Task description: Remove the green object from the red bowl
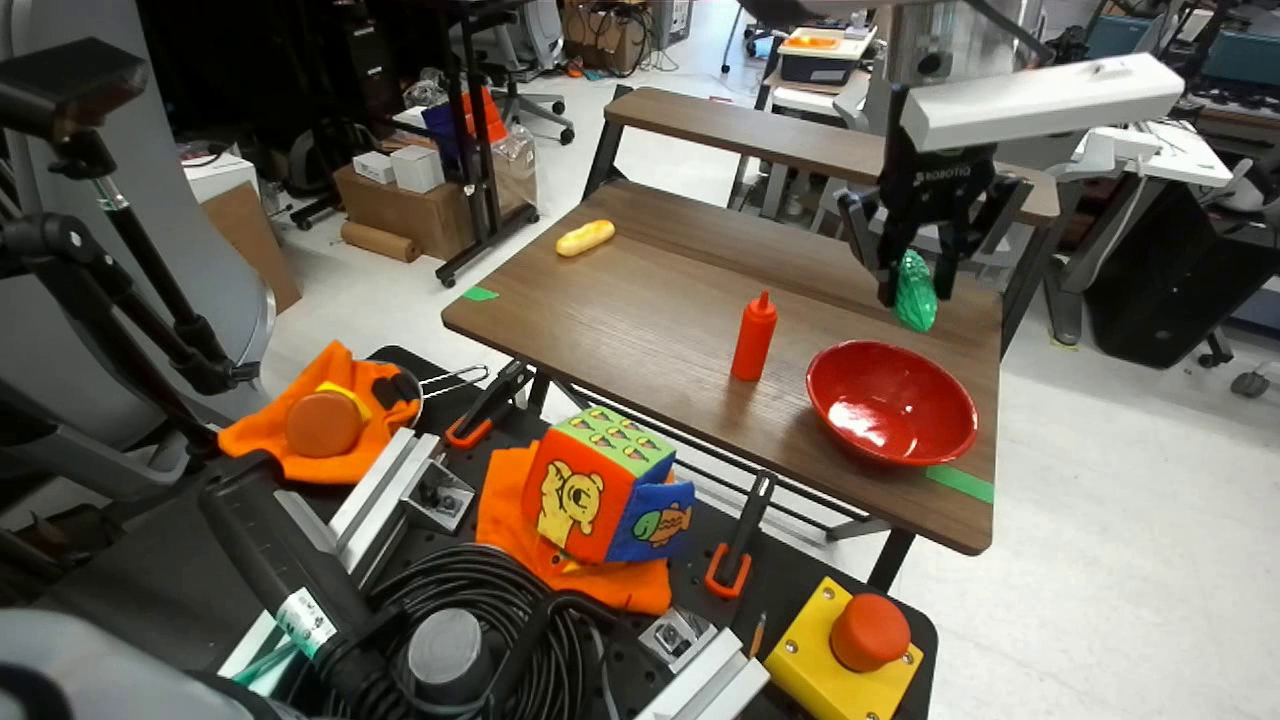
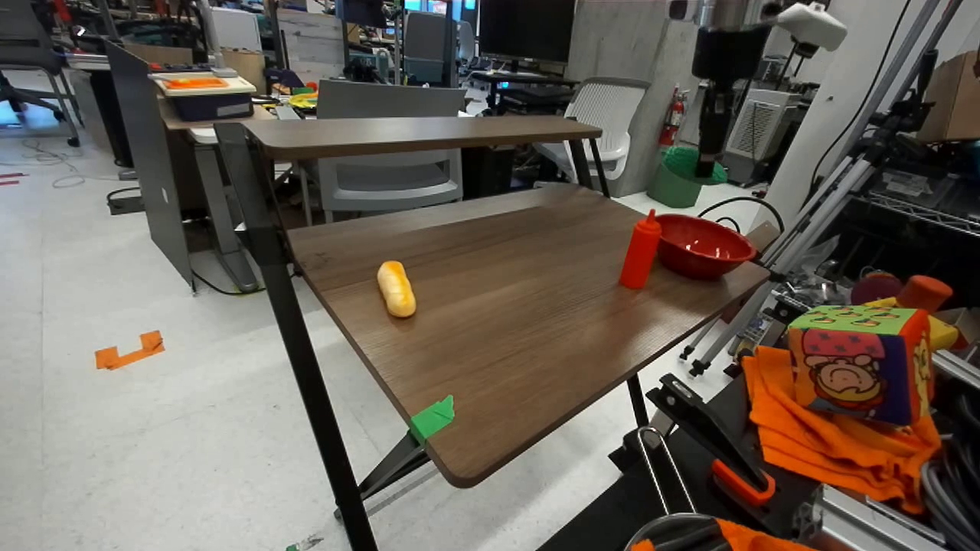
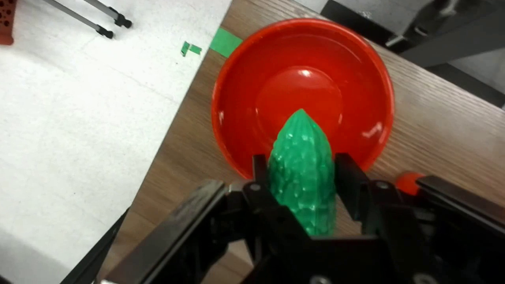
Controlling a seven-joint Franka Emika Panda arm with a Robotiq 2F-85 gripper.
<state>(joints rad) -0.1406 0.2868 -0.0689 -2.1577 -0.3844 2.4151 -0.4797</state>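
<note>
The green object [image 1: 916,291] is a bumpy, pointed oval lump. My gripper [image 1: 917,286] is shut on it and holds it in the air above the table, past the bowl's rim in this exterior view. In the wrist view the green object [image 3: 303,169] sits between the two black fingers of the gripper [image 3: 301,163], its tip overlapping the bowl. The red bowl [image 1: 890,395] stands upright on the table near a corner and is empty inside; it also shows in the wrist view [image 3: 300,51] and in an exterior view [image 2: 700,264]. There the gripper [image 2: 708,164] hangs above and behind the bowl.
A red squeeze bottle [image 1: 754,338] stands upright beside the bowl. A yellow bread-like piece [image 1: 585,238] lies at the table's far end. A raised shelf [image 1: 740,127] runs along one long edge of the brown table [image 1: 640,300]. A soft cube [image 1: 600,490] lies on the black bench.
</note>
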